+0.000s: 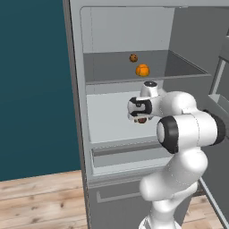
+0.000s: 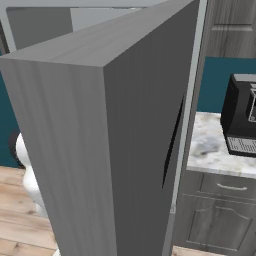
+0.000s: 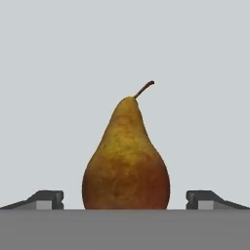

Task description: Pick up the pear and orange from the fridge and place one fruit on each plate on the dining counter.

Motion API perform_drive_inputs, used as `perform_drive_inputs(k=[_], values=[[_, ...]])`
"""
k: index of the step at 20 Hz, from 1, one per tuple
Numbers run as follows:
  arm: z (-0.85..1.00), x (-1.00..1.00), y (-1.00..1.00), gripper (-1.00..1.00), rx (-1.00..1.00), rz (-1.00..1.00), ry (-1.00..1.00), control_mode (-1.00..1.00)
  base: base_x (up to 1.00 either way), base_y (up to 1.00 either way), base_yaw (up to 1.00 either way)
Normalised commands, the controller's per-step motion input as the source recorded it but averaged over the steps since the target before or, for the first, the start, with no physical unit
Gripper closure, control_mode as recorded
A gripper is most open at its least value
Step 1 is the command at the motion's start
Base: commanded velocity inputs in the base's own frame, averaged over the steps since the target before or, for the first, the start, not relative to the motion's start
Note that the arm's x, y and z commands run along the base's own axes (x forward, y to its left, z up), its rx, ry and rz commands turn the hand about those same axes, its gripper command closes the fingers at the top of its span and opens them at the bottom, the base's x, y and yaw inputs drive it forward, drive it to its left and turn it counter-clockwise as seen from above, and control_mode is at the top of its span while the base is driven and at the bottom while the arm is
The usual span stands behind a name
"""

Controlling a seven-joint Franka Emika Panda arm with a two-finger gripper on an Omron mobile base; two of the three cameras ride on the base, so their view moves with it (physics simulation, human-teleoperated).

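Reaching into the open fridge (image 1: pixel 125 40), the white arm (image 1: pixel 183 129) bends in from the lower right of the left base view and points its gripper (image 1: pixel 142 119) at the middle shelf (image 1: pixel 107 120). The gripper is wide open. In the hand view its 2 dark fingertips (image 3: pixel 46 199) stand far apart, 1 on each side of the pear (image 3: pixel 126 161), and neither one touches the fruit. It has hold of nothing.

The pear stands upright on the pale shelf, right in the middle between the fingertips. It is brownish-yellow, with some red low down on its fat base. Its top is thin and has a small curved stem that leans to the right in the hand view. In the left base view a small dark bit of the pear (image 1: pixel 142 120) peeks out just under the hand.

The orange (image 1: pixel 142 70) sits on the shelf above, near the middle. A small dark brown speckled ball (image 1: pixel 133 57) lies just behind it, a bit to the left. They are near each other but apart.

In the right base view the big grey fridge door (image 2: pixel 100 150) stands close to the camera. To its right is a marble counter (image 2: pixel 210 147) with a black coffee machine on it, and grey cupboards (image 2: pixel 220 210) below.
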Motion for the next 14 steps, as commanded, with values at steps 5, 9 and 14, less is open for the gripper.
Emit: perform_drive_inputs(k=[5, 9, 14], values=[[-0.14, 0.11, 0.00, -1.00, 0.00, 0.00, 0.04, -1.00, 0.00, 0.00, 0.00], [-0.26, 0.00, 0.00, -1.00, 0.00, 0.00, 0.00, -1.00, 0.00, 0.00, 0.00], [-0.28, 0.00, 0.02, 1.00, -0.01, 0.00, 0.01, -1.00, 0.00, 0.00, 0.00]])
